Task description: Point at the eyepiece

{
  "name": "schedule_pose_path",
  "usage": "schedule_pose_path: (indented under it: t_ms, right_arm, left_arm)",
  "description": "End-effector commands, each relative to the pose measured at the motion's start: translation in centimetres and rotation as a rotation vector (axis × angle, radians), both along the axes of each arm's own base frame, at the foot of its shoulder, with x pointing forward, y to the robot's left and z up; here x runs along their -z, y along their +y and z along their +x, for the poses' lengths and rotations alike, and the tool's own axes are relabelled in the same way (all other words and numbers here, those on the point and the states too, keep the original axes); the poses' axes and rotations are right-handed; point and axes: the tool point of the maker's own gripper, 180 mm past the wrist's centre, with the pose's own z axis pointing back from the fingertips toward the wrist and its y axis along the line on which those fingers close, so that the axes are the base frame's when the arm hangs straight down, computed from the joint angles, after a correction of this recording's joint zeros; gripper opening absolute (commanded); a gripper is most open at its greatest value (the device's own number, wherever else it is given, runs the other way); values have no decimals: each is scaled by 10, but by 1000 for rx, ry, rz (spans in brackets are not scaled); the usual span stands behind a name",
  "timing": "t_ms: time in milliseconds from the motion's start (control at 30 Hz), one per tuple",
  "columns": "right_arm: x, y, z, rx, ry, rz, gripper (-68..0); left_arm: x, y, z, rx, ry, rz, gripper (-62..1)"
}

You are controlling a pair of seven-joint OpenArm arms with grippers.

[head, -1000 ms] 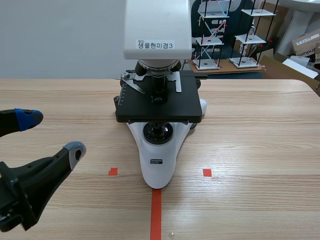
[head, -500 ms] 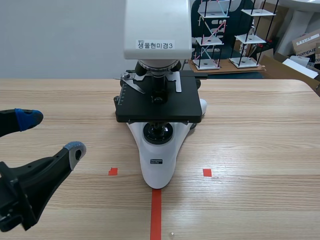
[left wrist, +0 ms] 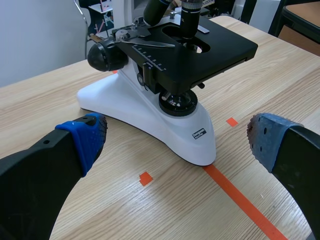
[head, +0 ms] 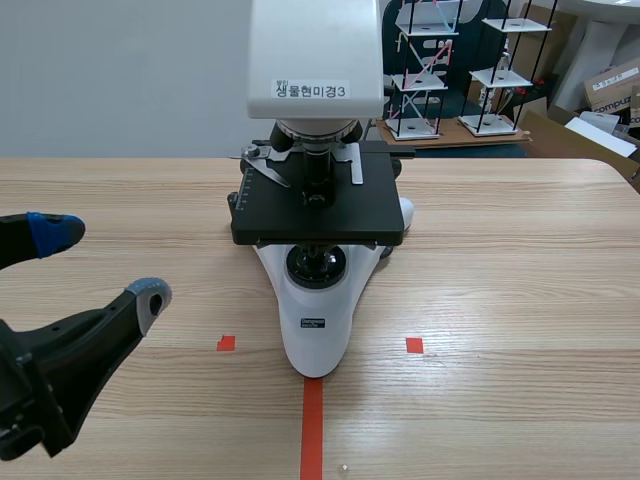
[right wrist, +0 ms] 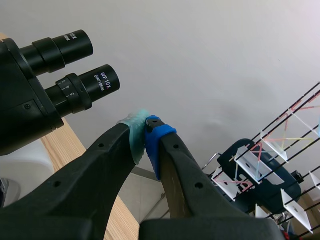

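Note:
A white and black microscope [head: 318, 200] stands mid-table, its head cut off by the scene view's upper edge. Its two black eyepieces [right wrist: 90, 82] show only in the right wrist view, marked WF 10X. My right gripper [right wrist: 146, 131] is shut, pads pressed together, its tip just below and beside the nearer eyepiece with a small gap. That arm is out of the scene view. My left gripper [head: 95, 262] is open low at the table's left, and the microscope base [left wrist: 165, 125] lies ahead of its fingers [left wrist: 85, 135].
Shelf models with coloured strings [head: 425, 70] stand behind the table, and cardboard boxes [head: 612, 90] sit at the back right. The microscope's black stage [head: 320, 205] juts toward the robot. A small red tape square lies to either side of the base.
The left gripper has risen slightly; nothing else in the scene view has moved.

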Motion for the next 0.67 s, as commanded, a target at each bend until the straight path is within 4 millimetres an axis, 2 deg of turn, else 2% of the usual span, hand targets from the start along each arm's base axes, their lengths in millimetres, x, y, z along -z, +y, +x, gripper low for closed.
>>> schedule_pose_path:
  t_ms: [0, 633]
  right_arm:
    - [-22, -3, -2, 1, -54, 19, -665]
    - [-22, -3, -2, 0, -55, 20, -665]
  left_arm:
    - [-11, -3, 0, 2, -31, -24, -15]
    - [-15, -3, 1, 1, -48, -37, -15]
